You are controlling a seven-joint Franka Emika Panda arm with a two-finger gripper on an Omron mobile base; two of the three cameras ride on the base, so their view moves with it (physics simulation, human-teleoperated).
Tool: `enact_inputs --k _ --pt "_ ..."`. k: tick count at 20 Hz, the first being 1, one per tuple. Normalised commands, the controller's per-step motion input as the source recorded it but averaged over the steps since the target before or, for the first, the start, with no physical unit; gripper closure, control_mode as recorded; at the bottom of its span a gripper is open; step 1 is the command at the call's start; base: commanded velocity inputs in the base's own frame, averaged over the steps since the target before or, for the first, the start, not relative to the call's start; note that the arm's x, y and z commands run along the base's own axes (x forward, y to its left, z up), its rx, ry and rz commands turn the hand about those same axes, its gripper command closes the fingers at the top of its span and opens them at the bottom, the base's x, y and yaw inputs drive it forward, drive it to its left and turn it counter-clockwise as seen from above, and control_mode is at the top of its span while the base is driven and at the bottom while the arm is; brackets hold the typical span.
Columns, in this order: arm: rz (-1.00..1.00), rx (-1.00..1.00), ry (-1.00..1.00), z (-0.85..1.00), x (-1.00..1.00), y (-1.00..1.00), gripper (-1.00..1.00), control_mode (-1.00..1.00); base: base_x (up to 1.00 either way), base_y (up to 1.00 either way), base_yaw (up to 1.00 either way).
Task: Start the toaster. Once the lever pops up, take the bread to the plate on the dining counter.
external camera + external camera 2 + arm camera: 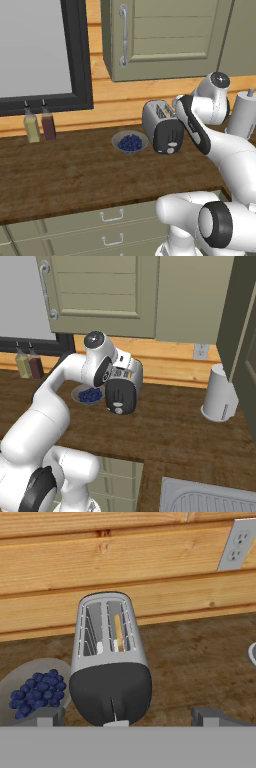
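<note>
The bread (118,632) is seen standing in the toaster (108,662) slot from the hand view. From the base views, the slots are partly masked by the arm. The gripper (127,716) is held spread wide above the lever (116,724).

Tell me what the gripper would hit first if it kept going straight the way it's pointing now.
Most likely the toaster: it sits dead ahead between the open gripper's fingers, black end face nearest. Exact depth is hard to judge.
</note>
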Motion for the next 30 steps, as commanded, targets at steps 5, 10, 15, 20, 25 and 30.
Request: enact_inputs --k 5,10,15,20,25,30 --pt "0.00 0.00 0.00 0.00 0.00 0.00 -1.00 -1.00 0.00 0.00 0.00" --pt "0.00 0.00 0.00 0.00 0.00 0.00 -1.00 -1.00 0.00 0.00 0.00" --pt "0.00 0.00 0.00 0.00 0.00 0.00 -1.00 -1.00 0.00 0.00 0.00" --pt "0.00 0.00 0.00 0.00 0.00 0.00 -1.00 -1.00 0.00 0.00 0.00" --pt "0.00 0.00 0.00 0.00 0.00 0.00 -1.00 -1.00 0.00 0.00 0.00" --pt "0.00 0.00 0.00 0.00 0.00 0.00 -1.00 -1.00 0.00 0.00 0.00"
